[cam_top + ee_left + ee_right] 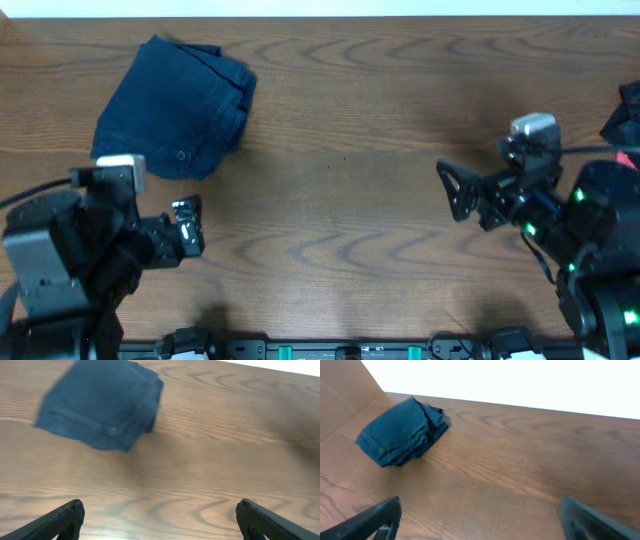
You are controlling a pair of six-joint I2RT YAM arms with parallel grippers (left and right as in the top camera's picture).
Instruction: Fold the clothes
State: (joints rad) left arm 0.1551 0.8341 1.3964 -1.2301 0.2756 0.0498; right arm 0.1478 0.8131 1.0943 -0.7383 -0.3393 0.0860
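The clothes (pixel 178 108) include a single pair of dark navy shorts, folded into a compact, roughly square bundle that lies flat on the wooden table (pixel 350 200), at about 10 o'clock on the tabletop in the overhead view. The top face is smooth, with a stitched waistband along its near edge. A small round button (pixel 181 155) sits at 6 o'clock on the bundle, and its face is too small to read. Toward 2 o'clock the layers bunch into soft, uneven folds, and in the right wrist view the stacked edges (pixel 427 430) show as several ridges. In the left wrist view the shorts (pixel 100 405) are slightly blurred, with the button (pixel 112 431) near their lower corner.

The left gripper (pixel 190 226) is at 8 o'clock on the table, near the bundle but not touching it. Its fingers (pixel 65 517) are spread wide with only bare wood between them. The right gripper (pixel 447 190) is at 3 o'clock, well apart from the shorts, its fingers (pixel 375 517) likewise wide apart and holding nothing
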